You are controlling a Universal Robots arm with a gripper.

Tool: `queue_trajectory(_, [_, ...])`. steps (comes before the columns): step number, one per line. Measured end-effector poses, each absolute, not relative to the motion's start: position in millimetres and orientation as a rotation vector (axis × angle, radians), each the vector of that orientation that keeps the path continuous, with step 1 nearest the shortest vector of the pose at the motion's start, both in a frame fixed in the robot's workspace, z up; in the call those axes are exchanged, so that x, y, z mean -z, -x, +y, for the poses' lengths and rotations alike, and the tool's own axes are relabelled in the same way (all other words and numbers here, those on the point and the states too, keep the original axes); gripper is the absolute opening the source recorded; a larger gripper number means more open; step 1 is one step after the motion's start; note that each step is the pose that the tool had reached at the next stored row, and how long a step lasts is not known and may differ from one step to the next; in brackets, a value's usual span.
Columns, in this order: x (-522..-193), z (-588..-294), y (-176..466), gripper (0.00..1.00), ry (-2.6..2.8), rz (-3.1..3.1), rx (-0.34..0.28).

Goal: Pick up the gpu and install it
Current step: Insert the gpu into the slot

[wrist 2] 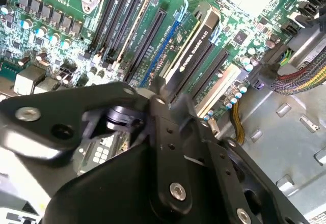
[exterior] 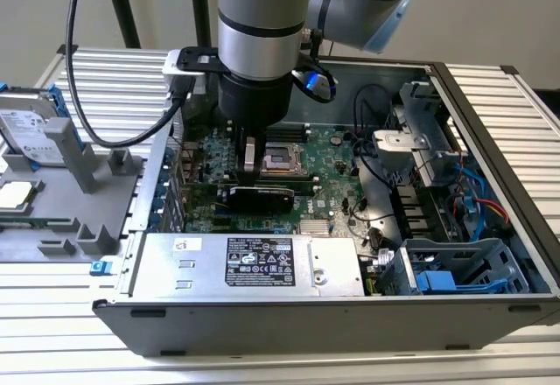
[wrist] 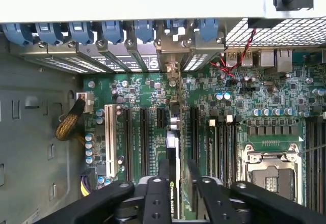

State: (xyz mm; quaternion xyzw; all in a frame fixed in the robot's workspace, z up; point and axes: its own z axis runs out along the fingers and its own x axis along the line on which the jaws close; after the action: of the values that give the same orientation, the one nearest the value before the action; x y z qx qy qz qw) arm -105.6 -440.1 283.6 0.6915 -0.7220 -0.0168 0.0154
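The gpu (exterior: 259,198) stands on edge across the green motherboard (exterior: 337,153) inside the open computer case, its black cover facing the exterior camera. My gripper (exterior: 250,173) reaches straight down onto its top edge. In the first wrist view the card (wrist: 175,142) runs edge-on along the expansion slots toward the rear bracket openings, and my gripper (wrist: 177,167) is open around it with a finger on each side. The second wrist view shows the black cover (wrist 2: 196,56) beyond my gripper (wrist 2: 170,102), set among the long slots.
A silver power supply (exterior: 254,262) fills the case front, with a blue drive cage (exterior: 455,271) at the exterior view's right. The CPU socket (exterior: 284,157) lies just behind the card. A hard drive (exterior: 31,131) and grey fixture (exterior: 96,175) sit outside the case. Sleeved cables (wrist 2: 300,76) lie near the slots.
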Motion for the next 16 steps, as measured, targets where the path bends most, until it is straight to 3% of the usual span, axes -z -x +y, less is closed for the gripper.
queue_trajectory(16, [-283.6, -440.1, 106.2, 0.0, -2.151, -2.246, 0.05])
